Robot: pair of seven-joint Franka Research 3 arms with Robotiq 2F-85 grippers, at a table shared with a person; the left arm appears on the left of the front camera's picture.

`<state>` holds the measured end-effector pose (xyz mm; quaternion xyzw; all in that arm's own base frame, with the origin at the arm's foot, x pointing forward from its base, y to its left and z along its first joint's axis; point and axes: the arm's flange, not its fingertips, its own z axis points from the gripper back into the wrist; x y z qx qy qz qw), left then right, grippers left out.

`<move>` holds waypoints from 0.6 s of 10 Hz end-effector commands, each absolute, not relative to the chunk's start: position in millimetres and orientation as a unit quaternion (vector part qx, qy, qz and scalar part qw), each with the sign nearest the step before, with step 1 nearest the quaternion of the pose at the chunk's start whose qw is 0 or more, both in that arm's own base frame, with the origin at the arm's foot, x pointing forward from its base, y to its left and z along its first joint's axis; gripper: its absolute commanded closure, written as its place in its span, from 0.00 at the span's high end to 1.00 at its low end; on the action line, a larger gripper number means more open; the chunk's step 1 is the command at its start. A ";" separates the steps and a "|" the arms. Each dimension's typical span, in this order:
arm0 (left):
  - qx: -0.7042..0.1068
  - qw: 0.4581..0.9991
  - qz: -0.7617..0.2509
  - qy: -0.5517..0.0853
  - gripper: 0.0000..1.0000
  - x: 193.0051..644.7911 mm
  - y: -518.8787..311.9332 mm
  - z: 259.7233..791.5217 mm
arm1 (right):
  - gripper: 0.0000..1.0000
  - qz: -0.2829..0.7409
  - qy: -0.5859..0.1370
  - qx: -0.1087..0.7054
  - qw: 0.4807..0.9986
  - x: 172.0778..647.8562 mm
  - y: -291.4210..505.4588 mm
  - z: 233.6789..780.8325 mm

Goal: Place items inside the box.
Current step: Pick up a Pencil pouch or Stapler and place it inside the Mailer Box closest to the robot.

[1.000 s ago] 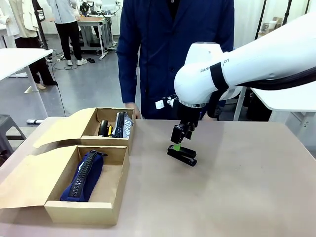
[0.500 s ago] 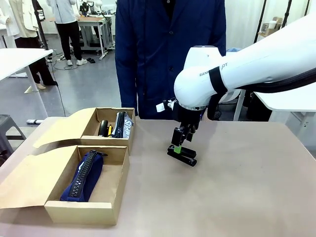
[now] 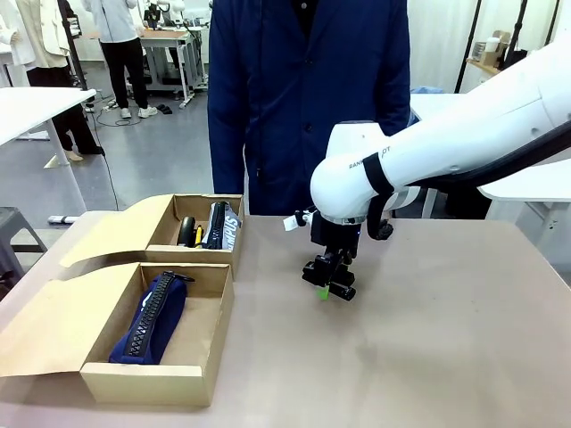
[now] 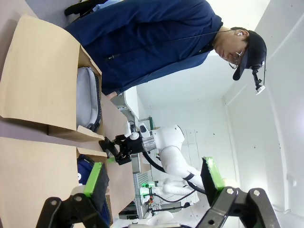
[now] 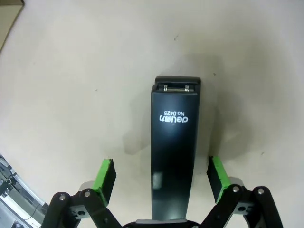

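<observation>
Right wrist view: the right gripper (image 5: pixel 161 173) holds its jaws wide, straddling a black oblong stapler (image 5: pixel 174 142) on the counter (image 5: pixel 71 71). The left gripper (image 4: pixel 154 175) gapes empty.

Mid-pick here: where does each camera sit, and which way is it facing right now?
Front: fixed on the robot's side, facing across the table at the person; the right arm enters from the right.
Left wrist: rolled sideways, looking past the open left gripper toward the box and person.
Right wrist: pointing straight down, the open right gripper straddling the stapler.
Shared: front and right wrist both show the stapler.
</observation>
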<state>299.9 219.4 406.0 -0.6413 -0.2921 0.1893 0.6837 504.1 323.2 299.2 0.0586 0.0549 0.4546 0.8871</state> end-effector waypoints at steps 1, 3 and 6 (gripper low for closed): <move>-0.643 0.681 0.179 -0.300 1.00 298.7 218.4 407.0 | 1.00 0.468 0.046 0.050 0.881 506.2 324.2 309.0; -0.643 0.681 0.179 -0.300 1.00 298.7 218.4 407.0 | 1.00 0.467 0.049 0.042 0.882 506.7 325.2 309.3; -0.643 0.681 0.179 -0.300 1.00 298.7 218.4 407.0 | 0.40 0.470 0.059 0.050 0.879 504.8 326.3 309.0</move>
